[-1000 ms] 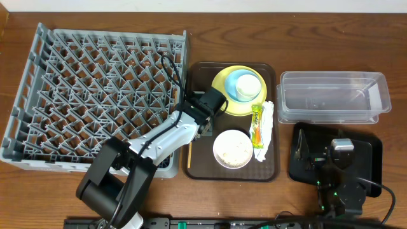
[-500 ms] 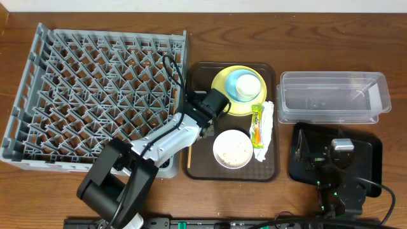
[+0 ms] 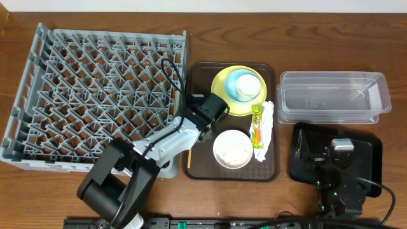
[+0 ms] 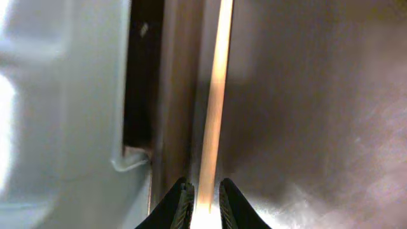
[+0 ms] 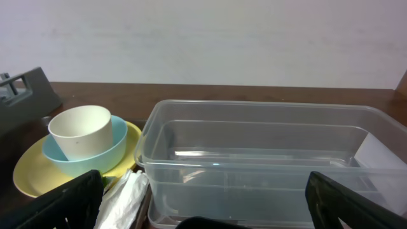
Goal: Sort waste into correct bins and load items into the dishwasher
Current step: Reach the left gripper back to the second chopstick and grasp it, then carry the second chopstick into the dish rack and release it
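Note:
In the left wrist view my left gripper (image 4: pixel 203 205) is slightly open around a thin wooden chopstick (image 4: pixel 216 95) at the left edge of the brown serving tray (image 3: pixel 202 166). From overhead the gripper (image 3: pixel 199 129) sits beside the grey dish rack (image 3: pixel 95 95), the chopstick (image 3: pixel 189 156) trailing toward the front. The yellow plate (image 3: pixel 221 95) carries the light blue bowl (image 3: pixel 236 93) with the white cup (image 3: pixel 247 82) inside. A white bowl (image 3: pixel 232 148) holds rice scraps. The sachet (image 3: pixel 257 124) lies on the napkin (image 3: pixel 268 121). My right gripper (image 5: pixel 203 186) is open, nothing in it.
The clear tub (image 3: pixel 334 95) stands at the right, with the black tray (image 3: pixel 372 162) in front of it under my right arm. In the left wrist view the rack's grey wall (image 4: pixel 63 95) is close on the left.
My left gripper has edged slightly toward the front left, not yet holding the chopstick. The right arm has not moved.

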